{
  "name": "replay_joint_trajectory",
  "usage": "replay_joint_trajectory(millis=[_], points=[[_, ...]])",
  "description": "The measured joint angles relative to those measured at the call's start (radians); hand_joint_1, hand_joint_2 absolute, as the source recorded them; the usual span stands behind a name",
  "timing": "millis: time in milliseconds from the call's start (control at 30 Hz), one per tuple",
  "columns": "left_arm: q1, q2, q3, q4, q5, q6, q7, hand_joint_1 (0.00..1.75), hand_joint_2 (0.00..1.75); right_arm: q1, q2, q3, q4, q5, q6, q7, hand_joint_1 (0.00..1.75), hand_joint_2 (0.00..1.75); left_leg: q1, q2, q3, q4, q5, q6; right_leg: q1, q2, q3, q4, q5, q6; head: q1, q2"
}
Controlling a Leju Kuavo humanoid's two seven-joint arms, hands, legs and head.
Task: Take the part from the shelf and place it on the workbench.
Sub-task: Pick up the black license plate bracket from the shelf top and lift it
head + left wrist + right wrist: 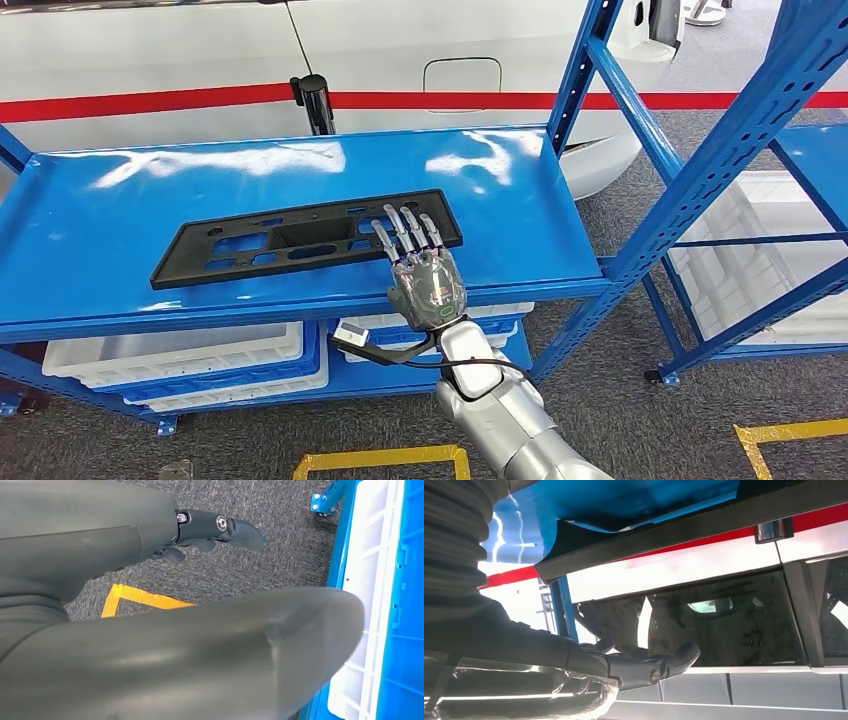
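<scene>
Your long flat black plastic part (305,237), pierced with rectangular cut-outs, lies on the glossy blue metal shelf (120,270), near its front lip. Your right hand (425,275) has its fingers (400,232) spread and held above the part's right end; I cannot tell whether the thumb is under the edge. Expect it to be light and stiff but long, so it may tip and slide on the slick paint. Take the rim nearer the middle. Your left hand (220,530) hangs over the floor, fingers apart and holding nothing.

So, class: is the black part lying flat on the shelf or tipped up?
Flat: the black part lies level on the blue shelf; the right hand holds fingers above it.
</scene>
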Motion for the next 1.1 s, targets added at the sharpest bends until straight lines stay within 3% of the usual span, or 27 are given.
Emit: replay_joint_trajectory(millis=[367,433,533,600,1100], points=[[0.000,0.000,0.000,0.000,0.000,0.000,0.000,0.00,0.00,0.000,0.000,0.000,0.000,0.000,0.000,0.002,0.00,1.75,0.000,0.000,0.000,0.000,0.000,0.000,0.000,0.000,0.000,0.000,0.000,0.000,0.000,0.000],[0.000,-0.002,0.000,0.000,-0.002,0.000,0.008,0.00,0.00,-0.012,-0.001,0.005,0.010,0.001,0.003,0.054,0.00,1.75,0.000,0.000,0.000,0.000,0.000,0.000,0.000,0.000,0.000,0.000,0.000,0.000,0.000,0.000],[-0.002,-0.011,0.000,0.000,-0.008,0.008,0.024,0.00,0.00,-0.097,-0.006,0.032,0.102,0.003,0.002,0.206,0.00,1.75,0.000,0.001,0.000,0.000,0.000,0.000,0.000,0.001,0.000,0.000,0.000,0.000,0.000,0.000],[-0.002,-0.020,0.000,0.000,-0.009,0.011,0.026,0.00,0.00,-0.152,-0.012,0.041,0.163,0.003,-0.001,0.240,0.00,1.75,0.000,0.002,0.000,0.000,0.001,0.001,0.000,0.001,0.000,0.000,0.001,0.001,0.000,0.000],[-0.002,-0.045,0.003,0.002,0.000,0.013,0.022,0.00,0.00,-0.216,-0.020,0.047,0.273,0.004,-0.002,0.240,0.00,1.75,0.000,0.002,0.000,0.000,0.000,0.000,0.000,0.001,0.001,0.000,0.000,0.001,0.000,0.000]])
